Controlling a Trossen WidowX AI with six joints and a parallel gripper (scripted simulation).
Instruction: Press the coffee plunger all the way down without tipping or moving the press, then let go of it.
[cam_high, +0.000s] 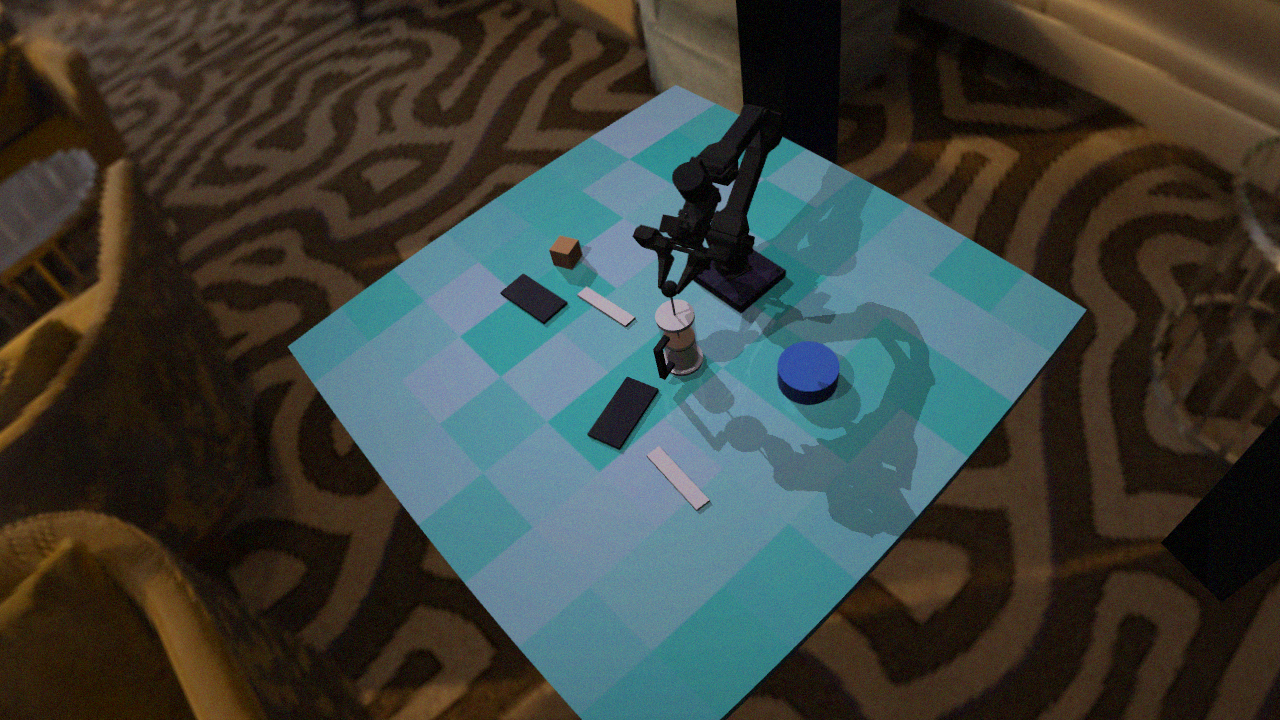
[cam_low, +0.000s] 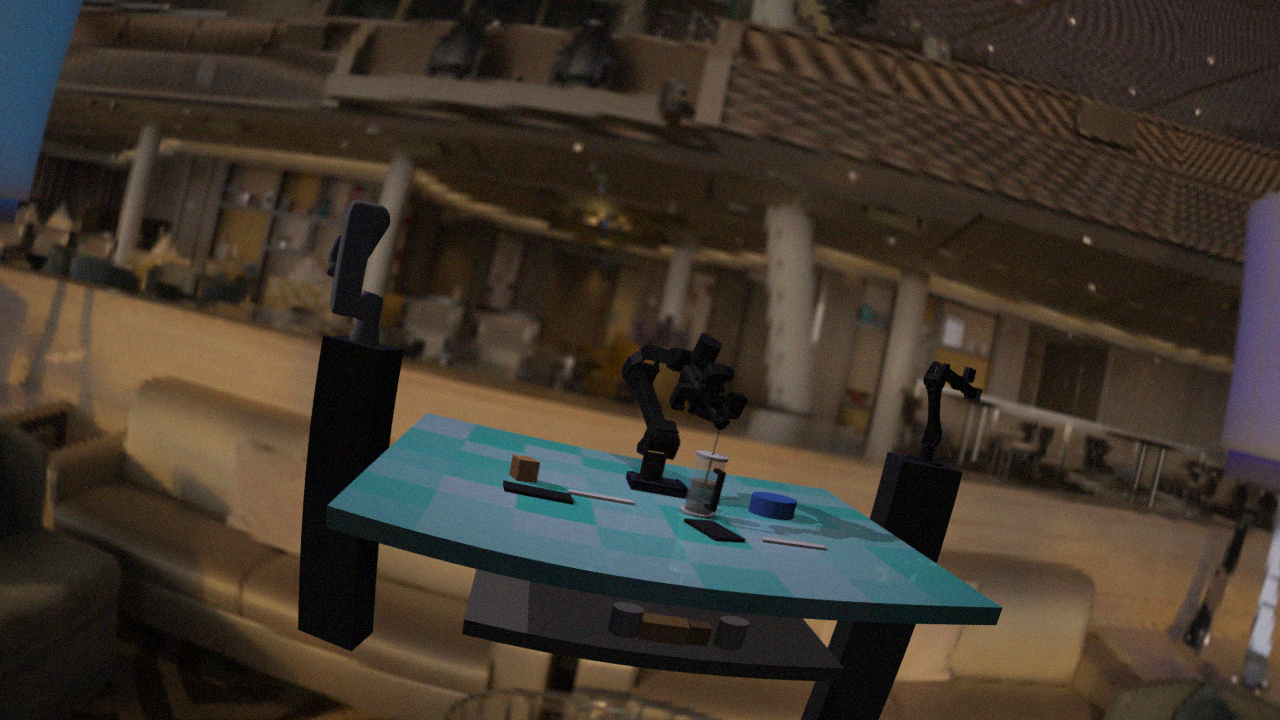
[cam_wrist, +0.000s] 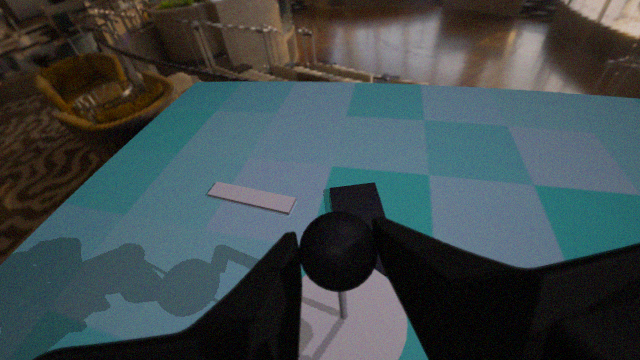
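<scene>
The coffee press (cam_high: 682, 354) (cam_low: 701, 495) stands upright on the table, with a clear body, a pale round lid (cam_high: 674, 313) (cam_wrist: 370, 325) and a black handle (cam_high: 662, 357) (cam_low: 717, 488). Its plunger has a thin rod (cam_low: 715, 441) (cam_wrist: 342, 303) and a round black knob (cam_wrist: 338, 255). A length of rod shows between knob and lid, so the plunger is partly up. My gripper (cam_high: 669, 287) (cam_low: 720, 421) (cam_wrist: 335, 234) is shut on the knob, one finger on each side, above the lid. The lower part of the press is hidden in the wrist view.
A blue cylinder (cam_high: 808, 368) (cam_low: 772, 505) stands beside the press. A dark slab (cam_high: 623, 412) (cam_low: 713, 530) (cam_wrist: 356, 200) lies close on the handle side. Another dark slab (cam_high: 534, 298), two pale strips (cam_high: 677, 479) (cam_high: 606, 306) and a brown cube (cam_high: 565, 252) (cam_low: 524, 468) lie farther off.
</scene>
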